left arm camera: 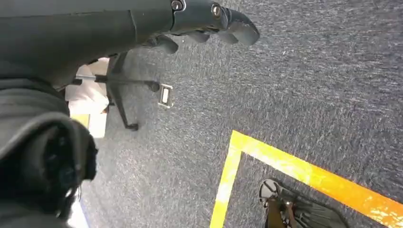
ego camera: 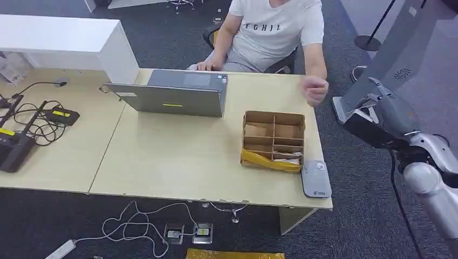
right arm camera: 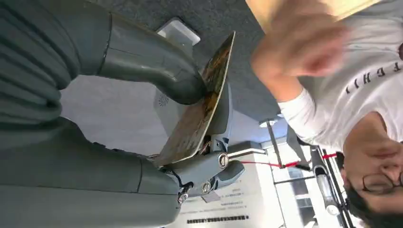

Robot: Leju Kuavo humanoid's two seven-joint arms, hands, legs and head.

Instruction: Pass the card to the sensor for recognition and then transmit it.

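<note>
My right hand (ego camera: 381,116) is raised off the table's right end, beyond the edge, and pinches a thin card (right arm camera: 197,111) between its thumb (right arm camera: 152,61) and fingers (right arm camera: 211,168). In the head view the card (ego camera: 369,114) shows as a pale edge in that hand. The grey sensor pad (ego camera: 316,178) lies flat on the table's front right corner, well below and left of the hand. A person's hand (ego camera: 315,89), blurred, hovers over the table's far right corner close to the card. My left hand (left arm camera: 209,21) hangs over the carpet, holding nothing, its fingers loosely bent.
A brown compartmented cardboard box (ego camera: 273,140) with yellow packets stands just left of the sensor. A grey laptop (ego camera: 173,94) sits mid-table in front of the seated person (ego camera: 275,32). Cables and black devices (ego camera: 21,135) lie on the left table. A grey stand (ego camera: 389,59) rises behind my right hand.
</note>
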